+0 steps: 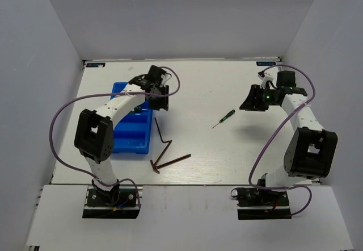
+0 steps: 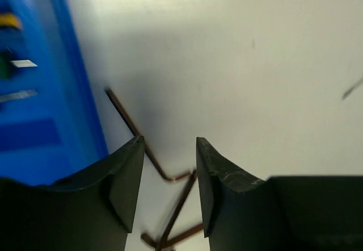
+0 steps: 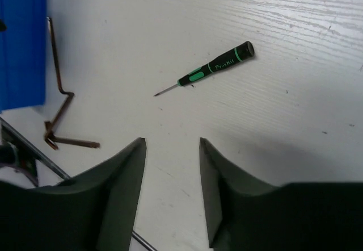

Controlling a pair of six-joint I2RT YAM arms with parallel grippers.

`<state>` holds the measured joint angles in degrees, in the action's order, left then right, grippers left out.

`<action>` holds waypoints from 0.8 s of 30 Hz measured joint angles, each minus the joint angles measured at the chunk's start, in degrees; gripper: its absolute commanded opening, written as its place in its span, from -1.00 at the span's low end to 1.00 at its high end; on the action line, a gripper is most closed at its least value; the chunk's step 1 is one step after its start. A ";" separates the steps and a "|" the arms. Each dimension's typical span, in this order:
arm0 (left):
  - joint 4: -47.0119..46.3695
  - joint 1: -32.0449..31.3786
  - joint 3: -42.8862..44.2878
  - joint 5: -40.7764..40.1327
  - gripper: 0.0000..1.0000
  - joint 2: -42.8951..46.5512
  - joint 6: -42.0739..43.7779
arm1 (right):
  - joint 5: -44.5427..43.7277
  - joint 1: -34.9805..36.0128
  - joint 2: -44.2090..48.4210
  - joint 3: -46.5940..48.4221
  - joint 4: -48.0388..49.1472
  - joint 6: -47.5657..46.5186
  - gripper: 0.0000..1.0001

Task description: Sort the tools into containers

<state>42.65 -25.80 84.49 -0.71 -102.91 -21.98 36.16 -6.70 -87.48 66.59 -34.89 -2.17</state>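
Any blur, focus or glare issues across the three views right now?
Left wrist: the blue bin and hex keys look smeared and soft. Right wrist: sharp, with the print on the screwdriver handle clearly visible. Top: even light, no glare, only soft shadows on the table.

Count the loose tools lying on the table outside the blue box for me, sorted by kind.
Brown bent metal keys: 3
Green-and-black screwdriver: 1
Total: 4
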 measured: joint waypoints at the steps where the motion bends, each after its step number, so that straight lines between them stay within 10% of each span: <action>1: 2.12 -1.51 -0.11 -0.20 0.08 0.00 0.37 | -0.39 0.48 0.00 0.00 -0.04 -0.28 -0.49; 24: 3.98 -16.20 -13.94 -15.82 -0.04 3.30 -18.88 | -2.99 1.18 -2.05 0.00 -0.33 0.52 -0.61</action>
<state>46.63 -42.00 70.54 -16.53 -99.61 -40.86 33.17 -5.52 -89.54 66.59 -35.22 -1.65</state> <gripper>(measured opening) 0.505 0.198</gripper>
